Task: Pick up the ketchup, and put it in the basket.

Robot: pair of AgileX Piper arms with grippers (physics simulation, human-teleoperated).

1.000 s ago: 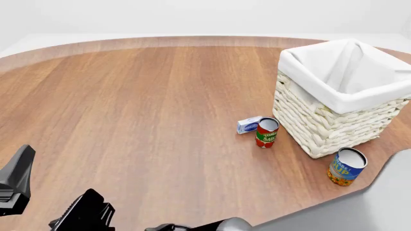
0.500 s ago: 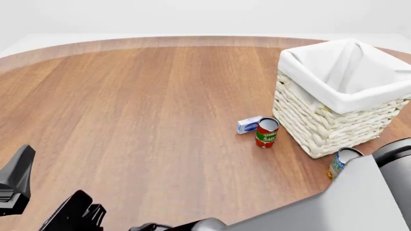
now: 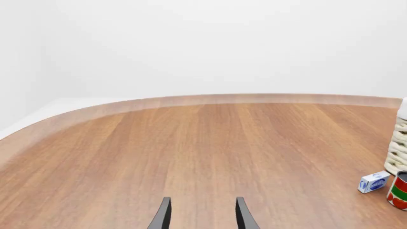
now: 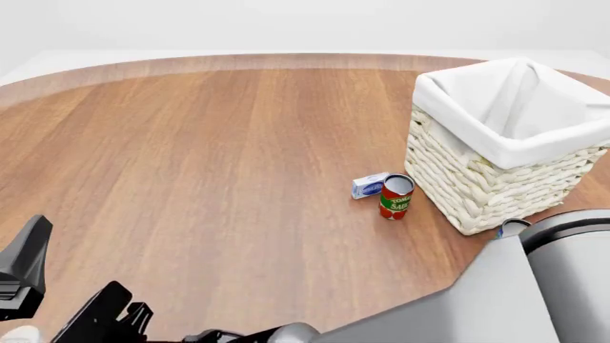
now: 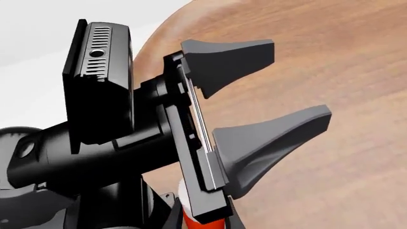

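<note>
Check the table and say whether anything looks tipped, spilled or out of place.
Nothing looks spilled or tipped. One oddity: the right arm reaches across the near edge, hiding nearly all of the can beside the basket.

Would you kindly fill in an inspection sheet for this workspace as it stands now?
Surface: wood-grain table with a rounded far edge.
Job's things: basket upright at far right, white liner, nothing seen inside; ketchup just below the right gripper.
Clutter: tomato sauce can and small blue-and-white box beside the basket; another can mostly hidden by the right arm.
Grippers: left gripper open and empty; right gripper's state cannot be told.
Cables: nothing seen.
Surroundings: plain white backdrop.
</note>
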